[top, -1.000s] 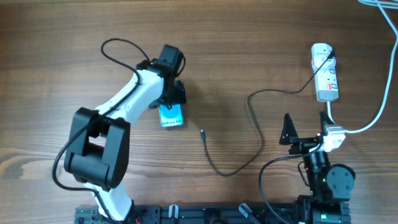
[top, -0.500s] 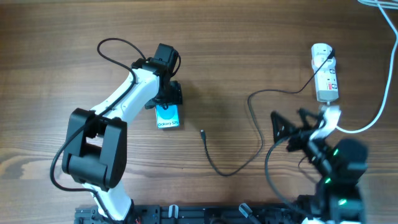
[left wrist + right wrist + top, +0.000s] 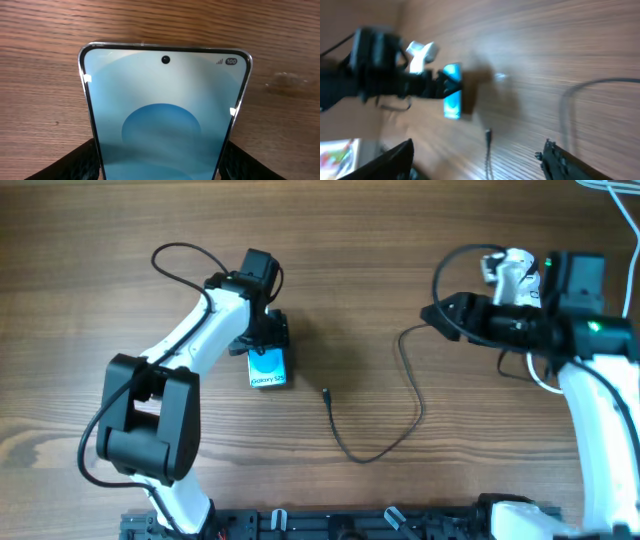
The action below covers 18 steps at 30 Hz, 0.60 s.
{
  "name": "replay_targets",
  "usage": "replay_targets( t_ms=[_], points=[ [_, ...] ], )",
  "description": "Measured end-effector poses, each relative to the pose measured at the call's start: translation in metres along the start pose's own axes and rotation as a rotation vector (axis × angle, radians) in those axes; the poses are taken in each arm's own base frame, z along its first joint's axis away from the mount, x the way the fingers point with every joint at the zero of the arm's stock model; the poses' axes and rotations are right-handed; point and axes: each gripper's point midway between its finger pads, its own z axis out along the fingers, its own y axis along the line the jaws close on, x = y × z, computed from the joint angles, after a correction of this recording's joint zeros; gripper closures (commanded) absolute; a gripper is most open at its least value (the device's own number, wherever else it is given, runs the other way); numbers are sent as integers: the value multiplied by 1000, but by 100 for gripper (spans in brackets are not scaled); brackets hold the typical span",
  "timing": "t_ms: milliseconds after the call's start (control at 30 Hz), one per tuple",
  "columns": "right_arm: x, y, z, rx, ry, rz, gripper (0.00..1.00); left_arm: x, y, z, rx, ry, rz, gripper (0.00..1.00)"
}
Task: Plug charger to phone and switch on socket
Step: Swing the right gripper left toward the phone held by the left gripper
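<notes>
Wooden table (image 3: 400, 240): our left jaws grip the phone (image 3: 268, 368) sides; our right jaws are wide, empty. Next, we judge, right must take the charger (image 3: 345, 442) tip.

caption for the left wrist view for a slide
Left fingers clasp the lit phone by its edges over a table.

Both arms (image 3: 190, 340) have white links, black joints and looping black cables (image 3: 170, 255); left gripper (image 3: 268, 346) and right gripper (image 3: 438, 311) are black.

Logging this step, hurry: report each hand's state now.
Left hand: closed on the phone.
Right hand: open, holding nothing.
</notes>
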Motion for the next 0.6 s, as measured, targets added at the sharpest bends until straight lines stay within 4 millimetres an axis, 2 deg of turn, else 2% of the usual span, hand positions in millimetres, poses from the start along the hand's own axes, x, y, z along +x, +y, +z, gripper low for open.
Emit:
replay_targets(
  t_ms=[167,400,500,600],
  points=[
    [16,6,51,-106,148,-19,24,-3,8,0,44,22,-49,28],
    [45,22,133,-182,309,-88,23,-3,9,-1,89,39,-75,28],
    [56,29,163,-208,344,-100,15,-3,7,-1,99,43,-74,27],
    [69,35,188,-215,375,-109,12,-3,7,-1,100,43,-74,25]
  ],
)
